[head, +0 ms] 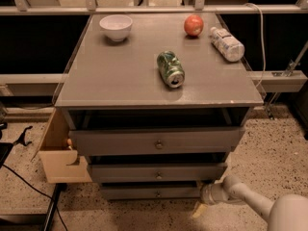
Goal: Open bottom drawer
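Note:
The bottom drawer is the narrowest, thinnest grey front, lowest on the cabinet, with a small round metal knob at its centre. It sits a little out from the cabinet body, like the two fronts above it. My gripper is low at the cabinet's right front corner, at the right end of the bottom drawer, well to the right of the knob. Its white arm comes in from the lower right.
The cabinet top carries a white bowl, a red apple, a lying plastic bottle and a lying green can. A cardboard box stands against the cabinet's left side. Cables lie on the speckled floor at left.

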You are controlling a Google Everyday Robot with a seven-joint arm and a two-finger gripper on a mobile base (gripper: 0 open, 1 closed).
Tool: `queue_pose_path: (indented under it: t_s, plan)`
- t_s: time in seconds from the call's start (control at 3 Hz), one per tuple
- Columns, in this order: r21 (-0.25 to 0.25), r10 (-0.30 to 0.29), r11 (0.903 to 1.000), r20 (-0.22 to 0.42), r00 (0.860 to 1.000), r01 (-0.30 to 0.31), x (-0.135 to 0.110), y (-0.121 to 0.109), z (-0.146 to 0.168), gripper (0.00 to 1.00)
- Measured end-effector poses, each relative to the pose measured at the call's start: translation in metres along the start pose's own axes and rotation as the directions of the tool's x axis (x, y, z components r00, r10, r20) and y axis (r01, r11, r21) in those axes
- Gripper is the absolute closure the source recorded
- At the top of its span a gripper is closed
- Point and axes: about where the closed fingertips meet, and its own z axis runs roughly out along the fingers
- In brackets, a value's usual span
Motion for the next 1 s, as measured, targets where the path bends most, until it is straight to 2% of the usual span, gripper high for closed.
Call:
queue_pose_path:
  t_s: [0.67,1.0]
  plan:
    - [-0.028,-0.029,0.9992,-0.074,0.997,0.027,0.008,0.008,0.016,0.00]
    - [-0.063,-0.052,0.9970,-0.121,0.991,0.045,0.003,0.017,0.018,0.00]
